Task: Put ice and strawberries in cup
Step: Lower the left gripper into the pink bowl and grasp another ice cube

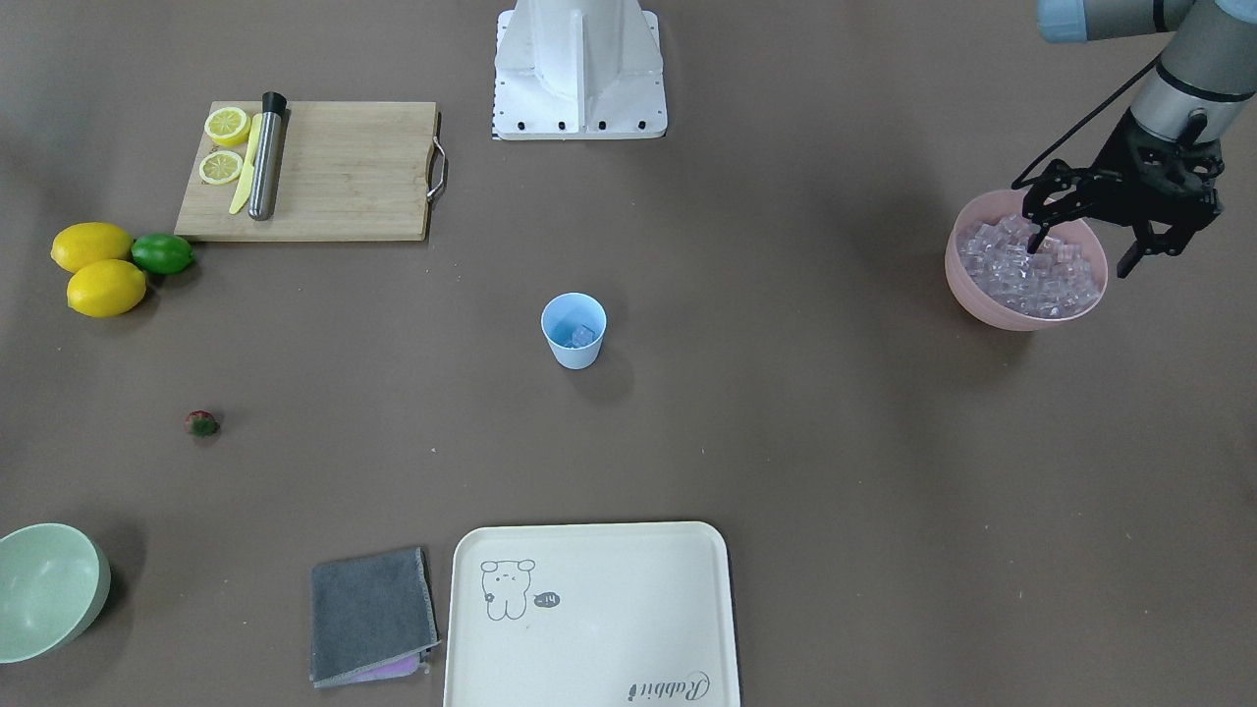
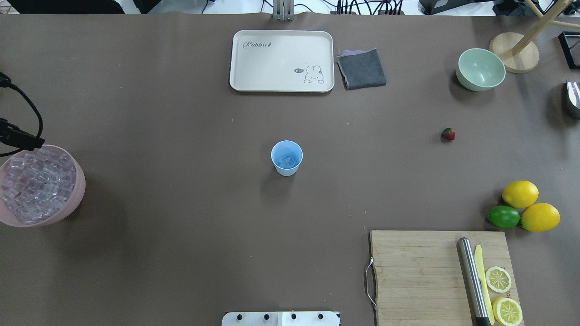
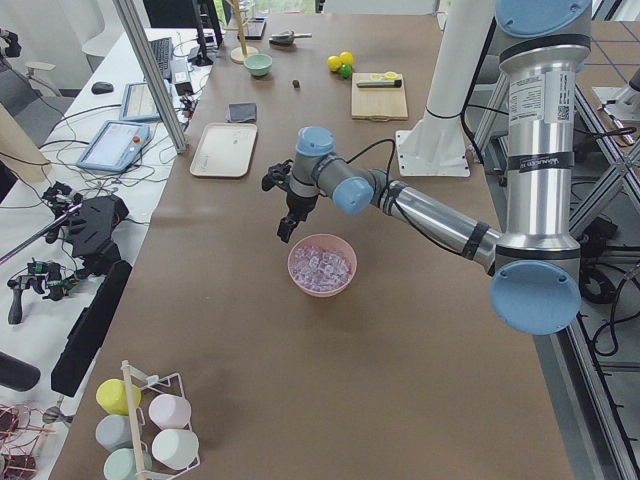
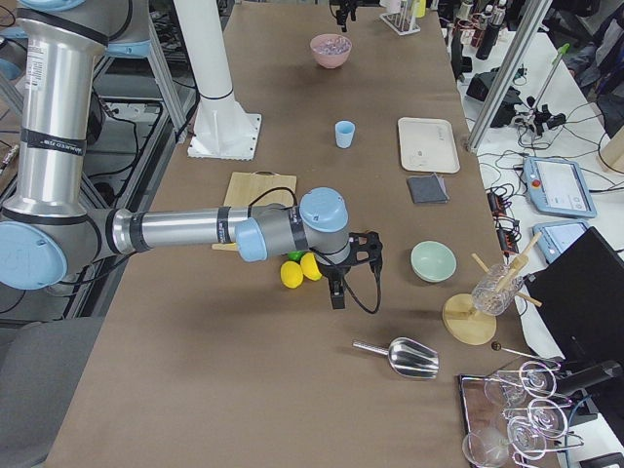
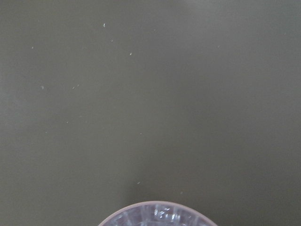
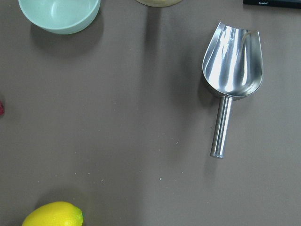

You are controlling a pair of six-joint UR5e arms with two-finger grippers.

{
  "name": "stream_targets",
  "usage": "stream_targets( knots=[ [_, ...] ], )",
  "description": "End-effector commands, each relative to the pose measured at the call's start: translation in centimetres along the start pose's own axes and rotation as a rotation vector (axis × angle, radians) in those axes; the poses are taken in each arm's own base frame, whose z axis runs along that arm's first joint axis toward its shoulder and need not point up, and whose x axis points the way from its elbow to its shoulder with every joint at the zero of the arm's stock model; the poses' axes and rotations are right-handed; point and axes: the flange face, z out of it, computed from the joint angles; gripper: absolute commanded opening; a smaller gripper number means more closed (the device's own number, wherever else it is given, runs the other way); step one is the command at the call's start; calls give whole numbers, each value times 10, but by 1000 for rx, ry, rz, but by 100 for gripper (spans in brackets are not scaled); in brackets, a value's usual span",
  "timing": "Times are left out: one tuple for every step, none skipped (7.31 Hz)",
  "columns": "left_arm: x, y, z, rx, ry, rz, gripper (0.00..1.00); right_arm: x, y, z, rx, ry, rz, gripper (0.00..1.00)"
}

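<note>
Tray (image 1: 609, 628) at bottom edge; left pincer (image 1: 1080, 253) at the ice bowl, upper right.
Left pincer spread wide: one fingertip above the ice (image 1: 1021, 280) in the pink bowl (image 1: 960, 275), the other showing beyond the rim. Cup (image 1: 573, 329) upright at frame centre on the surface (image 1: 786, 442), ice inside. Strawberry (image 1: 201, 423) alone at left, well apart from the cup. Right pincer (image 4: 336, 295) hangs near the lemons (image 4: 292, 274), mid-frame in the right side view; open.

The left arm (image 1: 1193, 69) enters at two o'clock of the front-facing view, wrist tipped downward, left gripper (image 1: 1082, 253) spread wide. The right arm (image 4: 185, 230) stretches level in the right side view; right gripper (image 4: 339, 289) points down, spread wide.
</note>
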Motion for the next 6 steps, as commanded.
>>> stream_targets(
  knots=[
    [-24,47,31,31,26,-48,99,-1,0,0,1,-2,-3,100],
    [-3,59,45,22,64,-104,99,-1,-1,-1,2,-2,-4,100],
    [6,72,60,22,89,-99,98,-1,-1,-1,3,-2,-6,100],
    [2,79,73,15,93,-96,98,-2,-2,-1,11,-2,-14,100],
    [0,83,80,5,92,-94,98,0,-1,1,17,-3,-15,100],
    [5,85,83,-3,98,-87,98,0,-1,1,18,-3,-17,100]
  ],
)
